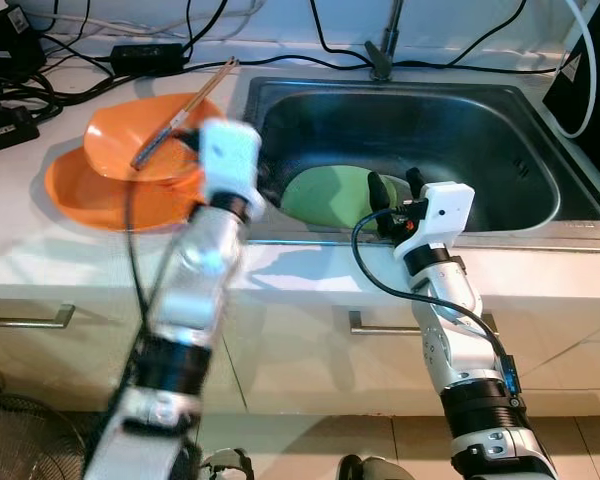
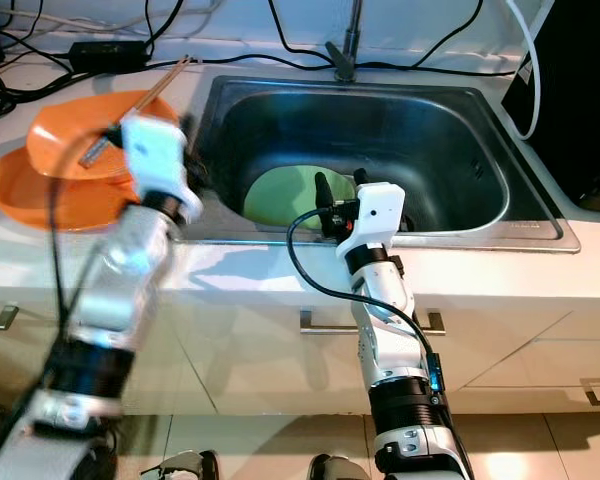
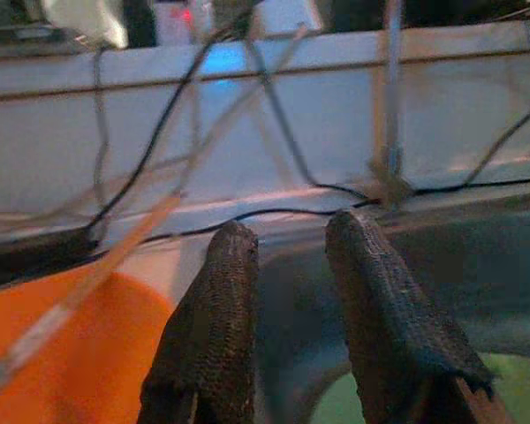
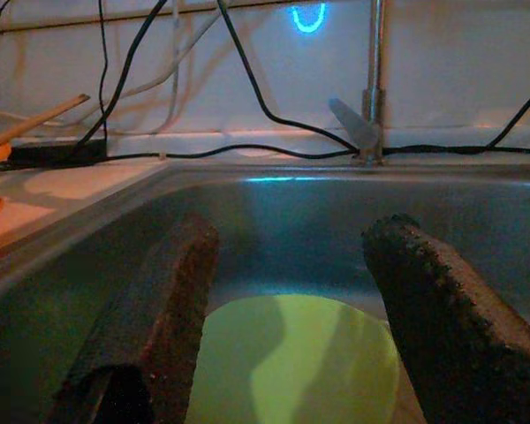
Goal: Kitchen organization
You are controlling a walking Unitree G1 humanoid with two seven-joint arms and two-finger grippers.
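A green plate (image 1: 325, 195) lies in the steel sink (image 1: 460, 130), near its front left corner. My right gripper (image 1: 395, 185) hangs over the sink's front edge just above that plate, open, with nothing between its fingers (image 4: 159, 300). Two orange plates (image 1: 100, 195) are stacked on the white counter left of the sink, with wooden chopsticks (image 1: 185, 110) resting across the upper one. My left gripper (image 3: 293, 230) is blurred at the sink's left rim, between the orange plates and the basin. Its fingers (image 3: 216, 327) stand slightly apart and hold nothing.
A faucet (image 1: 383, 50) rises at the back of the sink. Black cables and a power adapter (image 1: 145, 55) run along the back wall. Cabinet drawers with a metal handle (image 1: 380, 325) sit below the counter. A fan grille (image 1: 10, 440) is low on the left.
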